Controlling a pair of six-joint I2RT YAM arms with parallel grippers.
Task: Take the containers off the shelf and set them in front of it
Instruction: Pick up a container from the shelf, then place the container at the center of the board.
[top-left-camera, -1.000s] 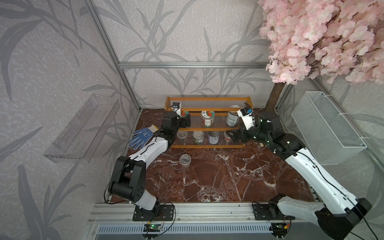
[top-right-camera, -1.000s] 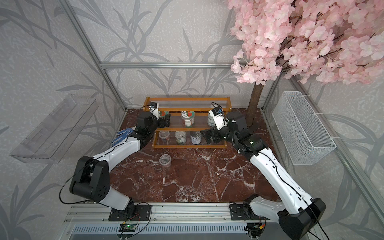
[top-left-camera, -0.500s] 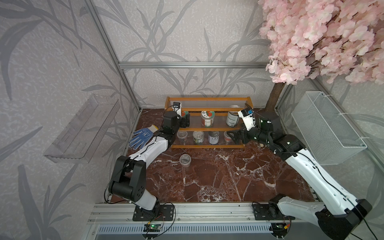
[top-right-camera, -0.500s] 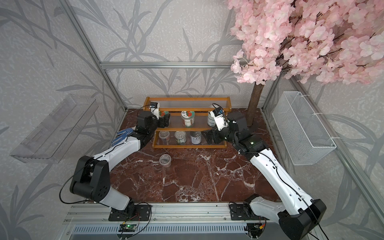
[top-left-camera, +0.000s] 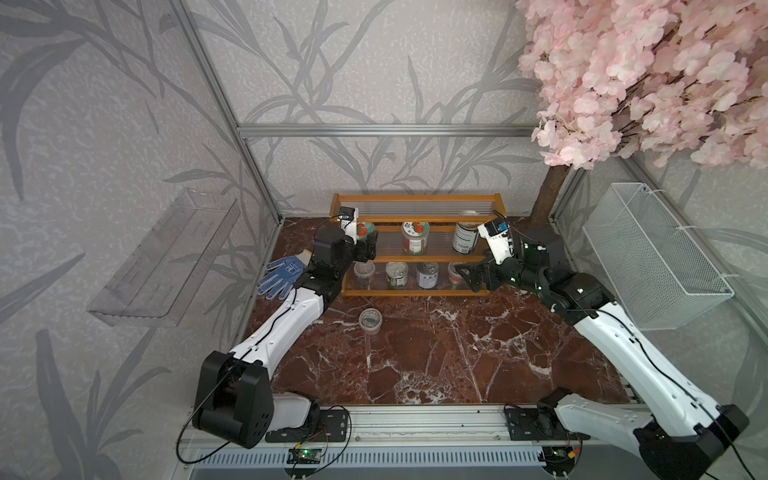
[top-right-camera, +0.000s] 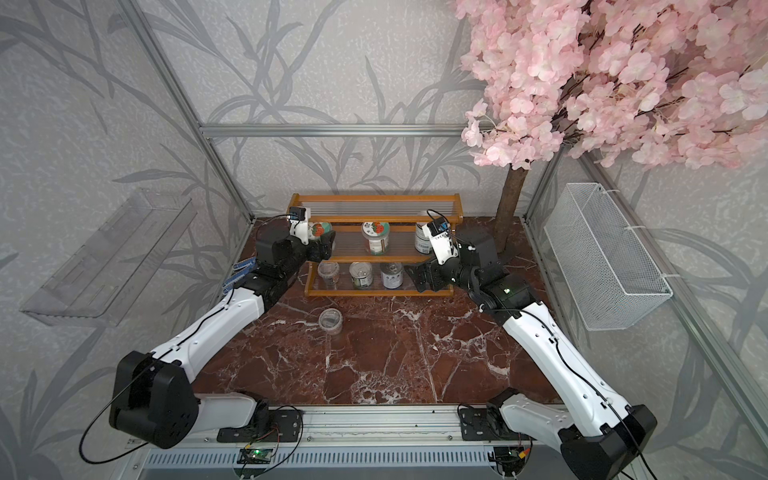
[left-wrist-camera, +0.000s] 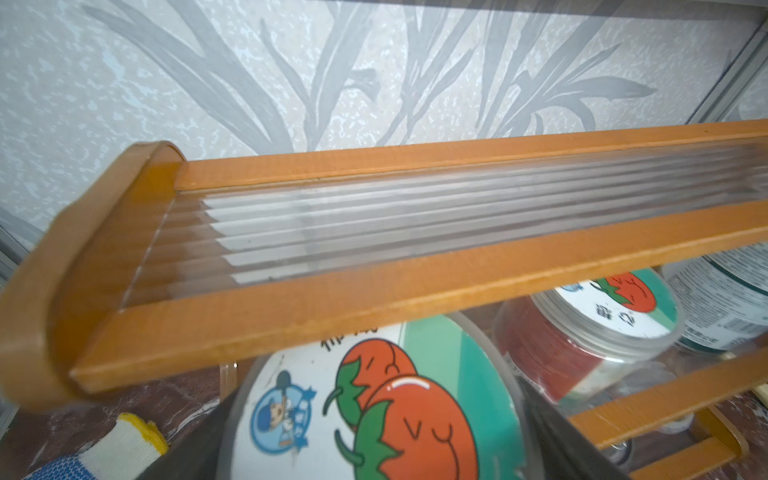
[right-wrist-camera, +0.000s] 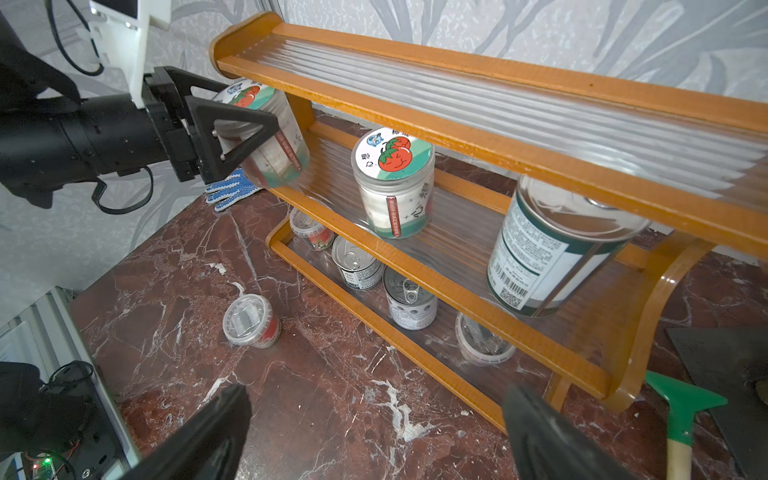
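**A:** Both arms are up at the shelf, mid-frame in both top views. The left gripper is clamped on the left jar, the tomato-lidded one, with a finger pressed against each side.

**B:** And that jar is tilted. The right wrist view shows it leaning at the left end of the middle tier, lid tipped toward the left arm. Whether its base touches the tier is hard to tell.

**A:** What about the right gripper?

**B:** Its jaws are spread wide with nothing between them. It hovers high near the right end of the shelf, well above the level of the right cup on the bottom tier and apart from it.

**A:** On to the other containers. The second jar stands upright in the middle of the middle tier, and the tall tin is to its right.

**B:** On the bottom tier, from the left of the frame, there's the left cup. Next come the left short tin and the right short tin, side by side with pull-tabs up.

**A:** The loose cup is off the shelf. It sits upright on the red marble surface, just in front of the shelf's left half.

**B:** A blue glove lies left of the shelf, beside the left arm. A green-headed scraper shows by the shelf's foot in the right wrist view.
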